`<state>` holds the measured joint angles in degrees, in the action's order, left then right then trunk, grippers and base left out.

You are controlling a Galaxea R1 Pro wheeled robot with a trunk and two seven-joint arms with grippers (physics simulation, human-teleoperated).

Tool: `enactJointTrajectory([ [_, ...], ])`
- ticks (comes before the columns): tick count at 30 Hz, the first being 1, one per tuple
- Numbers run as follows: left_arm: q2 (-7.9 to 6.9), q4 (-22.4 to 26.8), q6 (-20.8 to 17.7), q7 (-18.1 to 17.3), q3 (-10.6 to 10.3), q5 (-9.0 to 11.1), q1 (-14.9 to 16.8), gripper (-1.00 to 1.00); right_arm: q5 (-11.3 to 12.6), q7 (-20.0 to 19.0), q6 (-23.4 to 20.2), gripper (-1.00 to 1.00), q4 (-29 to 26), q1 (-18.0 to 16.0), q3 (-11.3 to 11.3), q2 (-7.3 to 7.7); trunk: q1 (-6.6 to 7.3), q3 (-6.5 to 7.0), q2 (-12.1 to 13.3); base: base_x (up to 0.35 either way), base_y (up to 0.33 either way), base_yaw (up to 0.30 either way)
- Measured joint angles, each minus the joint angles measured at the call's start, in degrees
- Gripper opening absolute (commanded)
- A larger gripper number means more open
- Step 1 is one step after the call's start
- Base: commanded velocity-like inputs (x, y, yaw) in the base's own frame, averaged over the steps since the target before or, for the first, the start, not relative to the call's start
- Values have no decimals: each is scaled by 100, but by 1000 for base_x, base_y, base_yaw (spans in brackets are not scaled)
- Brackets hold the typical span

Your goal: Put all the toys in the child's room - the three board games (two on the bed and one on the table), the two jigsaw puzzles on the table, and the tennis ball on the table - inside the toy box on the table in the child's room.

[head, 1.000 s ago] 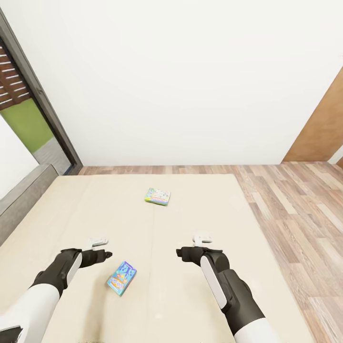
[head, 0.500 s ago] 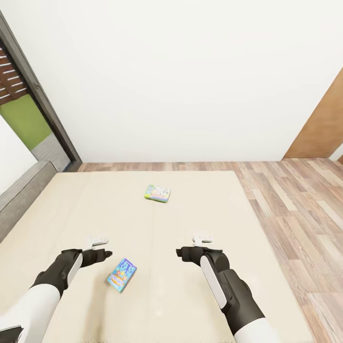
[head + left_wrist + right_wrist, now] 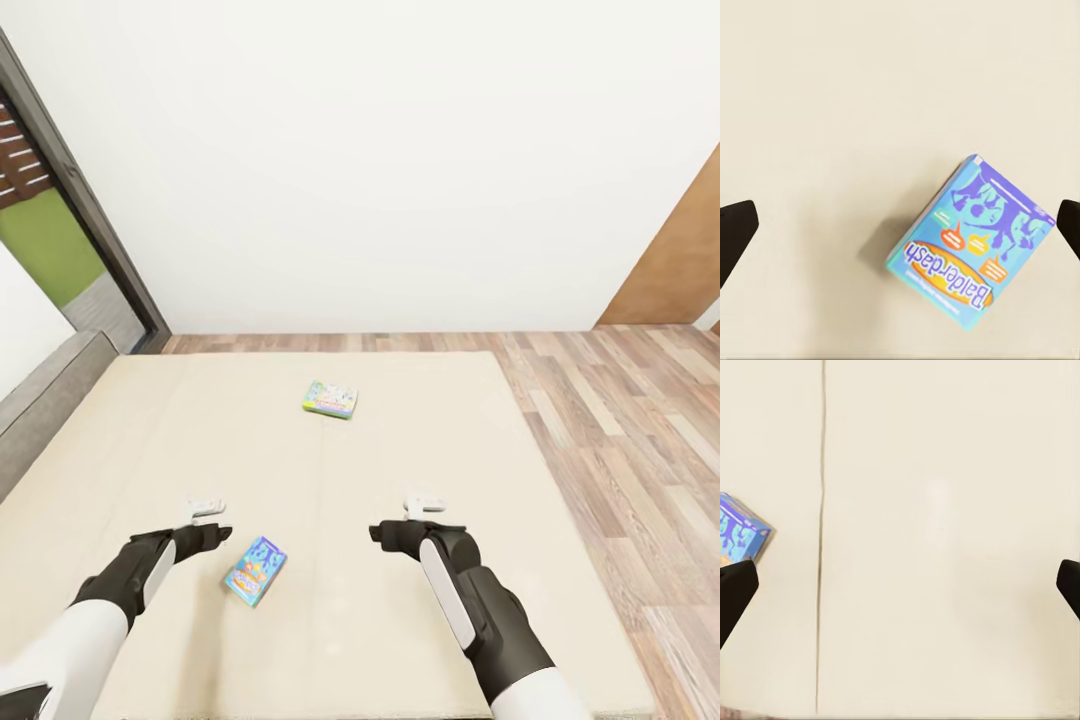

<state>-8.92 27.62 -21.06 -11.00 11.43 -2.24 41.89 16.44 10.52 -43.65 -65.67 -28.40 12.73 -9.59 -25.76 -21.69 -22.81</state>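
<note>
The view has crept forward over the bed. The blue Balderdash box lies flat just right of the left gripper; the green-edged game lies farther off. Both the left and the right gripper hang spread wide, empty, so pickup looks imminent.

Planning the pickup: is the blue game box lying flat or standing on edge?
Lying flat: the blue game box rests face up on the bed, its "Balderdash" cover fully showing in the left wrist view.
</note>
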Motion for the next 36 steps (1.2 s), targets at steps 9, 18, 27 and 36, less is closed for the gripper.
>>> enactJointTrajectory([
  [9,8,-351,516,7,-2,-10,0,100,9,0,5,100,130,-2,6,0,0,-83,0,0,0,0],
  [18,11,-393,577,13,-2,-14,1,100,5,0,35,100,139,-3,8,0,0,-166,0,0,0,0],
  [27,17,-426,841,22,-7,-10,1,100,1,0,49,100,156,-4,11,0,0,-249,0,0,0,0],
  [36,18,-634,968,184,-5,-19,1,100,3,0,49,100,165,-4,11,0,0,-332,-1,0,0,0],
])
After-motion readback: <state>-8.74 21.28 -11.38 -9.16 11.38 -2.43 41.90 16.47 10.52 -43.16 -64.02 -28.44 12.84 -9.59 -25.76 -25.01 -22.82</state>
